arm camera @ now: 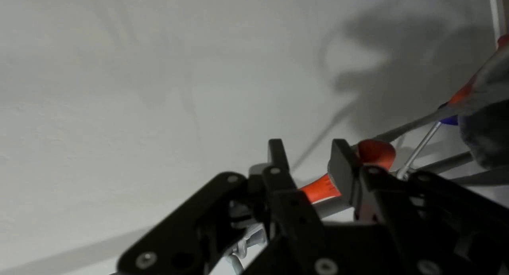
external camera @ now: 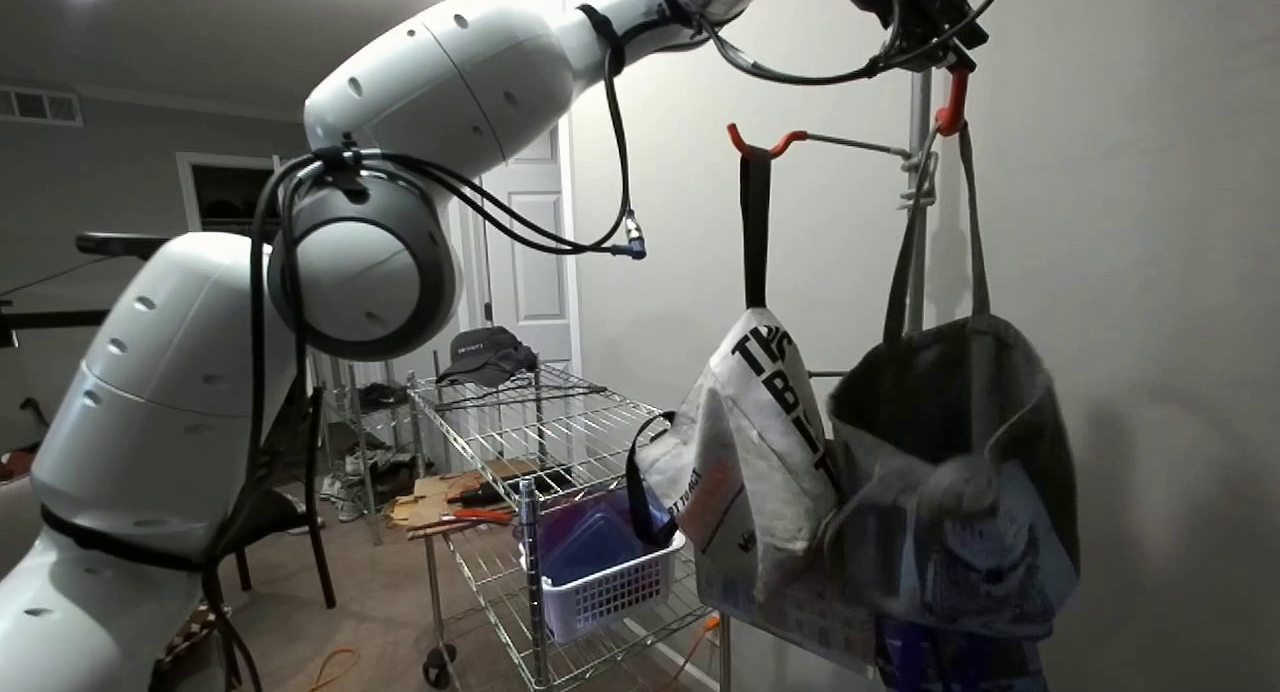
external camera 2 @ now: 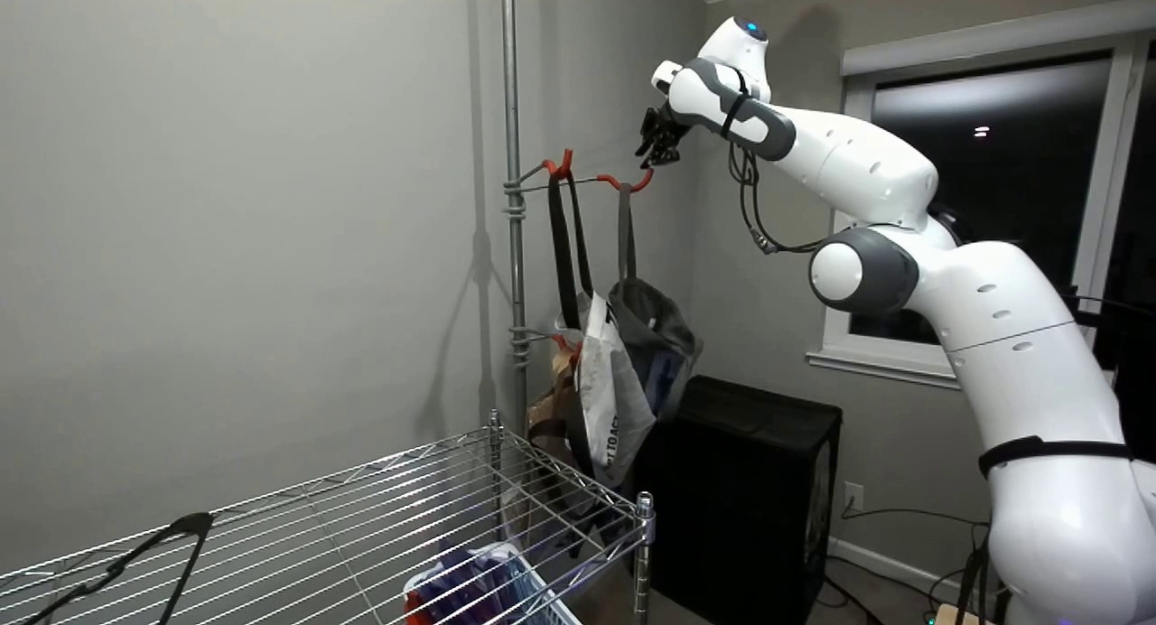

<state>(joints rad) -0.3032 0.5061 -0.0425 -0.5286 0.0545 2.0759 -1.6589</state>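
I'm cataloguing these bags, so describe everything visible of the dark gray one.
The dark gray bag looks like soft fabric, its mouth gaping, with a bunched part in front and a bluish printed panel below. It hangs by its gray strap from a red hook, under the claw, which does not grip it. The white bag hangs beside it; whether they touch is unclear.

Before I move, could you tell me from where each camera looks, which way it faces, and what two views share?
An exterior view: close beside the arm, facing the bags; the arm shows, partly cut off at the top.
An exterior view: behind the rack, facing the bags, arm and window; most of the arm shows.
Wrist view: on the wrist, facing the wall and a red hook; of the robot, only the claw shows.
Both exterior views show the arm, claw, bags and rack.
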